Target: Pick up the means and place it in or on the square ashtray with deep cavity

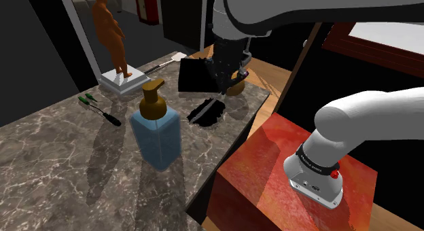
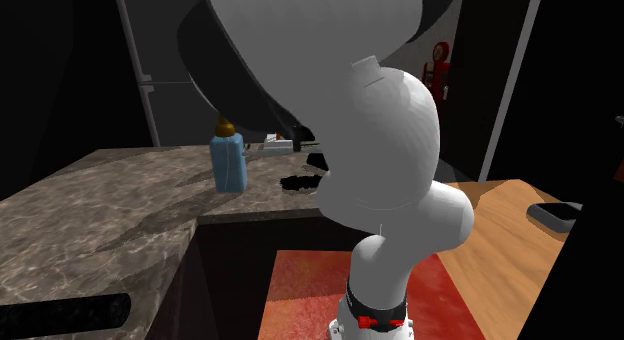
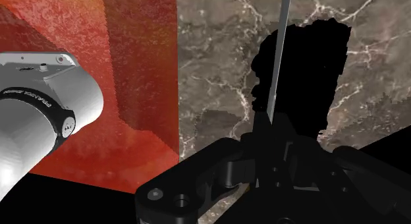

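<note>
Means (image 3: pixel 278 51), a thin grey strip, hangs over the marble counter (image 1: pixel 61 155), above the jagged black object (image 3: pixel 309 64), clamped between my gripper's (image 3: pixel 269 124) fingers. I worry it pivots in that pinch, or tips off the ashtray's rim on release.

Smooth grey blade (image 3: pixel 281 45), veined marble countertop (image 1: pixel 54 168), rough stand (image 1: pixel 265 162).

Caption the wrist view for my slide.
Black claw clasps a thin grey blade over the black jagged object on the grey marbled countertop.
</note>
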You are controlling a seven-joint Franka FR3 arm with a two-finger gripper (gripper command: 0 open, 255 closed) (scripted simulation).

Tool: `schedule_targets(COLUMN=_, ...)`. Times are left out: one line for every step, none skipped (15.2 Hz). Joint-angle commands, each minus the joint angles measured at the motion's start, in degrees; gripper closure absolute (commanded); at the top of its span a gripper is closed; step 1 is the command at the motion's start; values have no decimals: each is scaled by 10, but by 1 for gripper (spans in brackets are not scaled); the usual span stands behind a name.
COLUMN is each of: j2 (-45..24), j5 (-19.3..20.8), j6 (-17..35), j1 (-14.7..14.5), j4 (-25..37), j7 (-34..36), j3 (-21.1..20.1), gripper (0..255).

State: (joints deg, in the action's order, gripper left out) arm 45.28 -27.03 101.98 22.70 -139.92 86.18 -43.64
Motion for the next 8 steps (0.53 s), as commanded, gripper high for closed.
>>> schedule_targets(j2=-33, j5=17, j6=15, j1=28, j4=18, j7=-14, j3=-1, gripper=255)
schedule_targets(j2=-49, j5=26, j6=22, j1=42, j4=27, j7=-21, j3=-2, gripper=255)
schedule_targets(j2=-66, j5=35, j6=29, j1=55, j4=37, j7=-27, j3=-2, gripper=255)
schedule_targets(j2=-83, j5=45, j6=35, j1=69, j4=47, j7=-33, j3=-4, gripper=255)
schedule_targets(j2=-101, j5=55, j6=41, j1=83, j4=58, j7=-38, j3=-5, gripper=255)
schedule_targets(j2=-119, j5=65, j6=47, j1=96, j4=69, j7=-42, j3=-8, gripper=255)
schedule_targets(j2=-138, j5=76, j6=52, j1=110, j4=81, j7=-45, j3=-10, gripper=255)
schedule_targets(j2=-156, j5=86, j6=57, j1=123, j4=94, j7=-48, j3=-14, gripper=255)
